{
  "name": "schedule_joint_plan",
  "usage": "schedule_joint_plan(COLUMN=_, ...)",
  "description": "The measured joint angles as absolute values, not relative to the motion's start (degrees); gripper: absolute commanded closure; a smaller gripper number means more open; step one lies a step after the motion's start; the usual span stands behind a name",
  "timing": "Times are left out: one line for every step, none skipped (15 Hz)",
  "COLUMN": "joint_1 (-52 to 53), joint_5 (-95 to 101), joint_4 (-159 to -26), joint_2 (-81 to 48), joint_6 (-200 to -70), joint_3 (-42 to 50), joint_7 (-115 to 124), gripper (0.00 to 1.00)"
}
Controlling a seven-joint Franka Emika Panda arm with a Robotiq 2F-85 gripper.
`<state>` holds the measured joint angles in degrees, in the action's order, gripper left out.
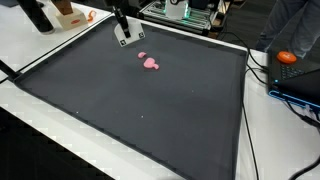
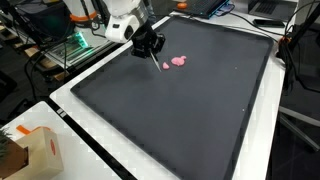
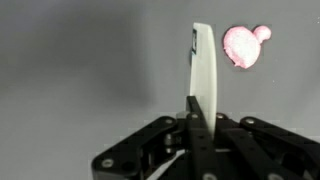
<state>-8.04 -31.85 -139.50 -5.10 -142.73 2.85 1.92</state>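
Clenched in the jaws, the flat white plate (image 3: 203, 75) sticks out over the dark mat (image 3: 80, 70), the pink lump (image 3: 243, 45) lying near on its right, and if its tip catches the mat, the plate could twist or slip.

The mat (image 1: 150, 110) on the desk (image 1: 35, 105) looks like dark grey cloth or foam, matt and finely grained. The desk rim is smooth, white and faintly glossy. The plate (image 3: 204, 75) looks like smooth white plastic with a slight sheen. The gripper (image 3: 200, 118) holding it is matt black. At two o'clock from the plate, the pink lump (image 3: 242, 45) looks soft and satiny. The box (image 2: 35, 150) is matt brown cardboard.
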Motion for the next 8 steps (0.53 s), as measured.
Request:
schedule_joint_plan(joint_1=-7.9, joint_5=-31.8, joint_4=-140.0, joint_2=-4.7, joint_6=-143.2, joint_3=2.8, joint_7=1.5, gripper=0.99)
schedule_joint_plan(joint_1=-7.7, joint_5=-31.7, joint_4=-140.5, joint_2=-4.4, joint_6=-143.7, joint_3=2.8, joint_7=1.1, gripper=0.99)
schedule_joint_plan(joint_1=-7.4, joint_5=-31.6, joint_4=-141.0, joint_2=-4.1, joint_6=-144.3, joint_3=2.8, joint_7=0.8, gripper=0.99)
schedule_joint_plan(joint_1=-7.1, joint_5=-31.5, joint_4=-141.5, joint_2=-3.9, joint_6=-144.8, joint_3=2.8, joint_7=0.7, gripper=0.99)
schedule_joint_plan(joint_1=-6.9, joint_5=-31.3, joint_4=-141.9, joint_2=-3.6, joint_6=-145.2, joint_3=2.8, joint_7=0.6, gripper=0.99)
schedule_joint_plan(joint_1=-6.6, joint_5=-31.0, joint_4=-142.2, joint_2=-3.4, joint_6=-145.5, joint_3=2.8, joint_7=0.5, gripper=0.99)
schedule_joint_plan(joint_1=-6.3, joint_5=-30.5, joint_4=-142.6, joint_2=-3.2, joint_6=-146.0, joint_3=2.8, joint_7=0.5, gripper=0.99)
schedule_joint_plan(joint_1=-6.1, joint_5=-29.8, joint_4=-143.0, joint_2=-2.9, joint_6=-146.4, joint_3=2.8, joint_7=0.5, gripper=0.99)
